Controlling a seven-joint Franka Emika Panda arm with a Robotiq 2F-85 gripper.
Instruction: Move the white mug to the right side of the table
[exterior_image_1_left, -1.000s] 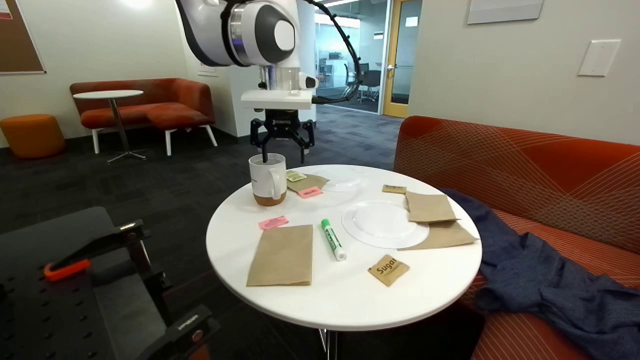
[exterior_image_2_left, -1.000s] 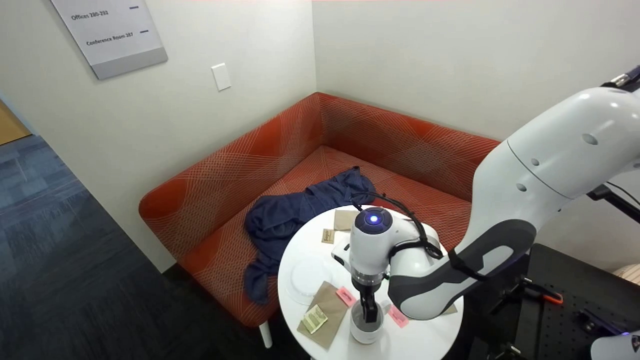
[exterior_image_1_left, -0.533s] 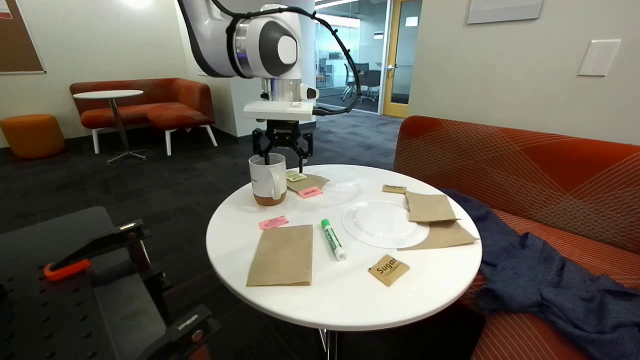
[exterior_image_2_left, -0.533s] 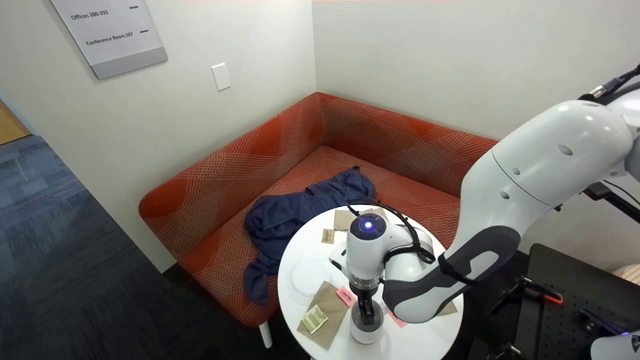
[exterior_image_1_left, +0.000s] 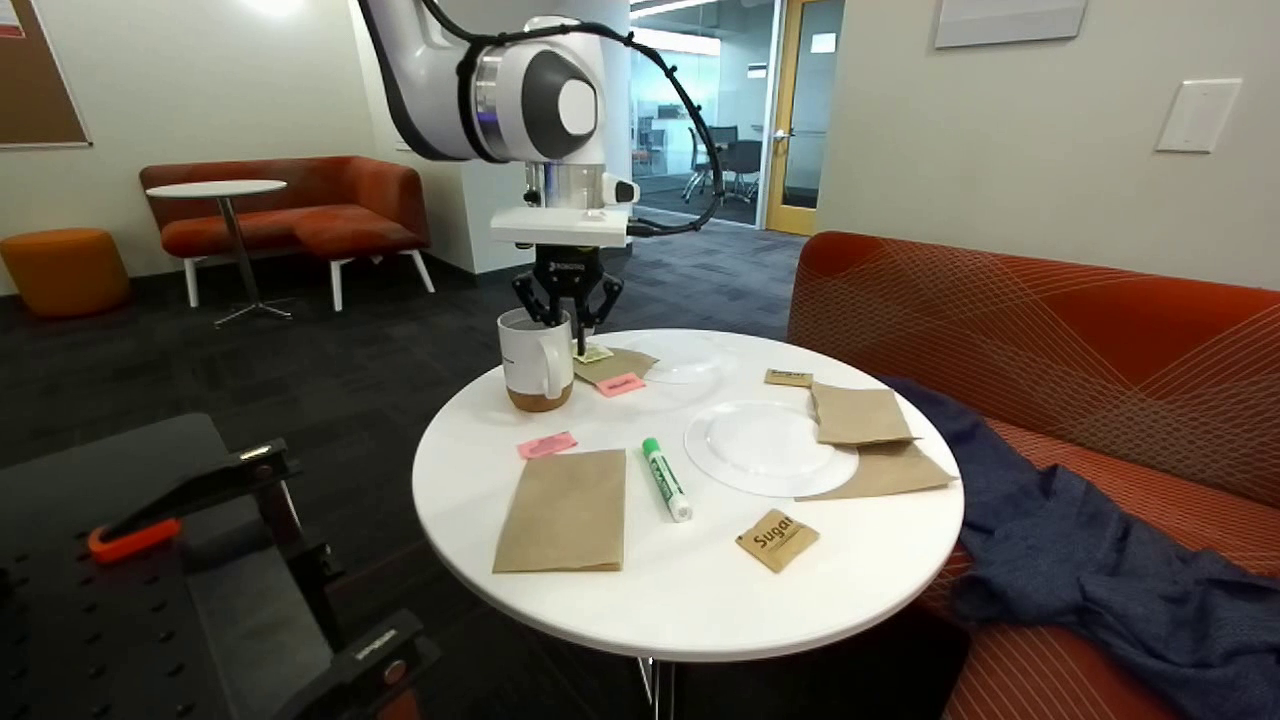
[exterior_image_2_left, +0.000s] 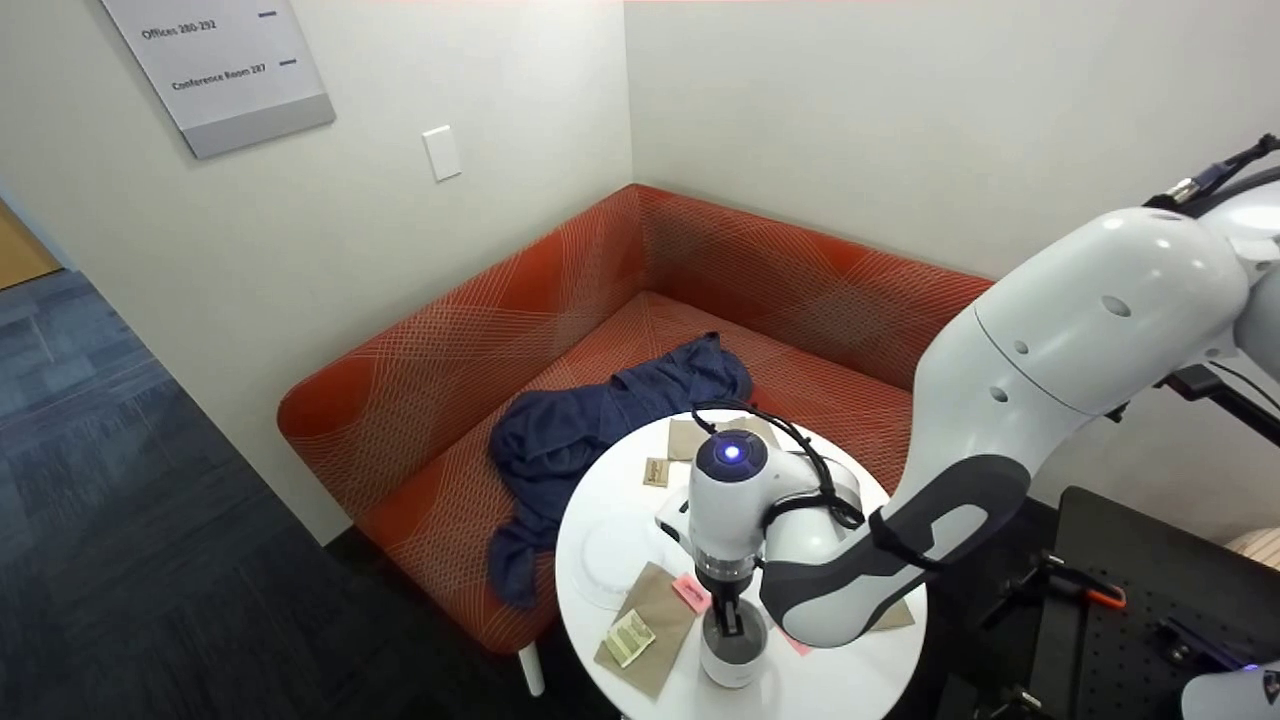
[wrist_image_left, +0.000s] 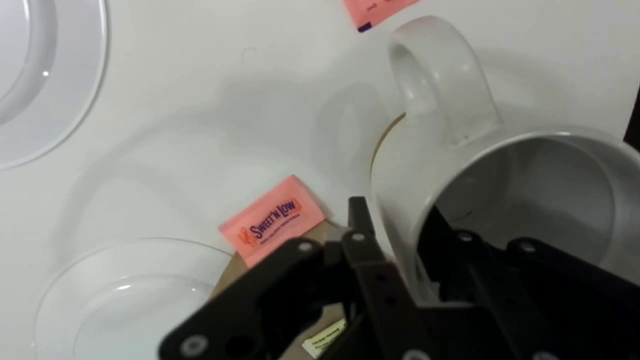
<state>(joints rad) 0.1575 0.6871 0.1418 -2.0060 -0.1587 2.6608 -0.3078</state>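
The white mug (exterior_image_1_left: 530, 364) sits upright near the edge of the table (exterior_image_1_left: 690, 590), below the claw (wrist_image_left: 397, 227), which reaches down over one side of its rim. I can see one finger (wrist_image_left: 441, 252) inside the mug and the other finger (wrist_image_left: 361, 220) outside, with the wall between them. The claw stands narrow, its fingers close together, though I can't tell whether it actually pinches the mug. A pink packet (wrist_image_left: 274, 220) lies near the mug, partly on a brown napkin (wrist_image_left: 231, 272).

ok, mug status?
Gripper astride rim of white mug, firm grip unconfirmed. Mug upright on table. Possibly in the way: clear plates, marker.
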